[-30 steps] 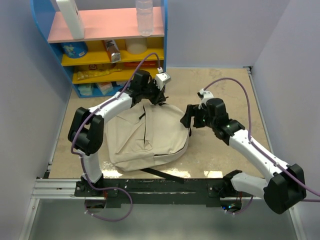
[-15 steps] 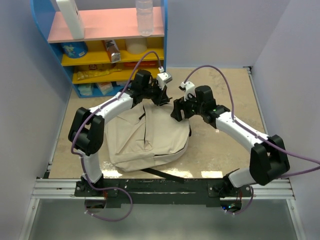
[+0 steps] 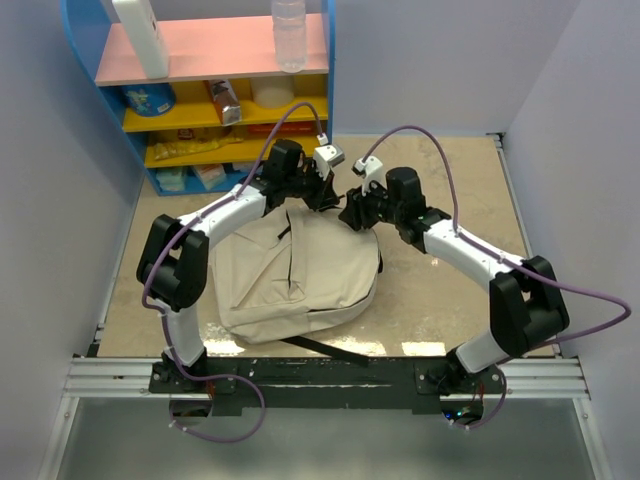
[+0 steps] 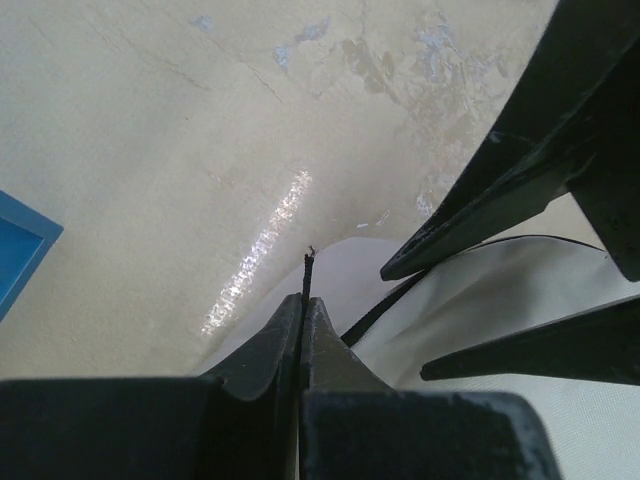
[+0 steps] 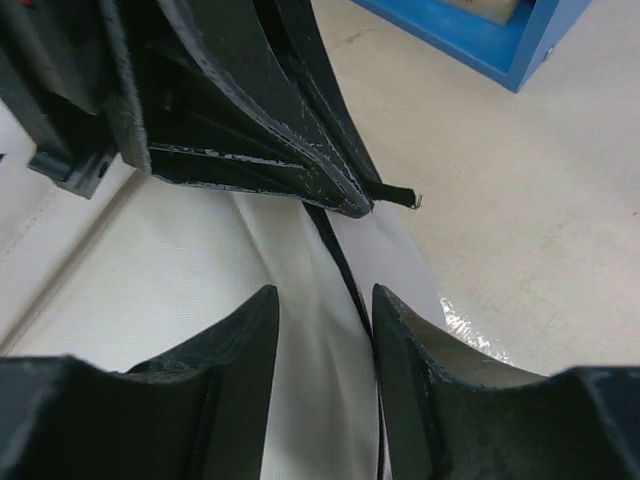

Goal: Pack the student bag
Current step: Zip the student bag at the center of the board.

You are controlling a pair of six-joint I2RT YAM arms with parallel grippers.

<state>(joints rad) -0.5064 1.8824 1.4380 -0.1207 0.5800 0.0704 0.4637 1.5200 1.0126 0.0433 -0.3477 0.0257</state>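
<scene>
- Cream fabric fills the middle of the overhead view: the student bag (image 3: pixel 295 270) lies flat on the bench (image 3: pixel 470 170), just ahead of the left arm's base, its far edge up between the 2 pincers.
- The left pincer (image 4: pixel 303 310) is pressed together on a thin black tab (image 4: pixel 307 268) at that far edge, and the tab's frayed tip pokes out past the fingertips.
- The right pincer (image 5: pixel 325 300) hangs just beside the left one, its 2 fingers spread with a clear gap and nothing clamped.
- Under that gap there is cream fabric, with a dark strip (image 5: pixel 340 260) running across it from below the left pincer.
- Behind, at the bench's far left, a blue shelf unit (image 3: pixel 220 50) carries a clear bottle (image 3: pixel 288 35) on its pink top board.
</scene>
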